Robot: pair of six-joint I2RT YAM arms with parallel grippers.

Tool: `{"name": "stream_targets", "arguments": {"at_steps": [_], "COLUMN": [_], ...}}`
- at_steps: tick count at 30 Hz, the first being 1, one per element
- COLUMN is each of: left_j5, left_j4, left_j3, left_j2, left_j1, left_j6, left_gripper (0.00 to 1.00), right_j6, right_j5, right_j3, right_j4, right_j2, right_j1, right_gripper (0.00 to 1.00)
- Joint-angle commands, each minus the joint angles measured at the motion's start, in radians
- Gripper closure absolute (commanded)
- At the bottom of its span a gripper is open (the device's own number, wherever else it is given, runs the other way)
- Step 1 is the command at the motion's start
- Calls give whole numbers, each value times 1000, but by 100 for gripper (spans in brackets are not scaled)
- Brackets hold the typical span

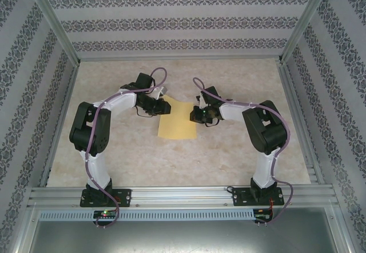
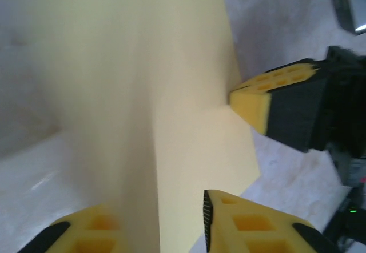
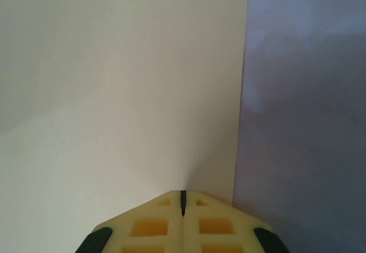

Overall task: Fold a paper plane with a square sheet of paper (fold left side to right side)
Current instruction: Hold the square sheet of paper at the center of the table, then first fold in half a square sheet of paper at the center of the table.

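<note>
Two robot arms meet over a square sheet of paper lying near the middle of the pale worktop, early in folding a paper plane. The left pincer sits at the sheet's upper left corner. In the left wrist view its yellow fingers stand apart with the paper running up between them, so it reads as open rather than clamped. The paper's left part looks raised and shaded there, though how far it has lifted is hard to tell. The right pincer is at the sheet's right edge, jaws closed tip to tip. Its own camera shows the joined fingertips over the paper just inside the straight edge that borders the worktop. From the left wrist the same pincer appears to press that edge down. The left-to-right fold is judged barely begun. Doing it well likely means closing firmly on the left edge, carrying it over in a low arc, and matching it to the right edge before any crease is pressed. The right pincer would keep the sheet pinned so it cannot slide or skew, then clear the landing edge in time.
</note>
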Motion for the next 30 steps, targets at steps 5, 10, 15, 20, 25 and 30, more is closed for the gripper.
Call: {"name": "stream_targets", "arguments": {"at_steps": [5,10,15,20,25,30], "left_j5": [232,262,271,279,266,248], "left_j4": [265,338,402,454,458,453], "left_j3": [-35,-28,-20,-10,-7,-8], "left_j2": [-32,0,46,78,95,103], "left_j1": [7,-20,-41,-54,-58,-59], "left_j6": [-232,-292,-336,-370,-374,-375], "left_gripper": [53,48,45,42,44,53], "right_j6": [20,39,42,36,50,141], "right_j5": [49,31,8,-7,-27,-154], "right_j3": [-65,-95,-101,-92,-132,-240], "right_j4": [-5,43,77,71,104,269], "right_j2": [23,13,-29,-62,-141,-256], "right_j1": [14,13,9,-1,-47,-133], "right_gripper": [100,100,100,100,98,83]}}
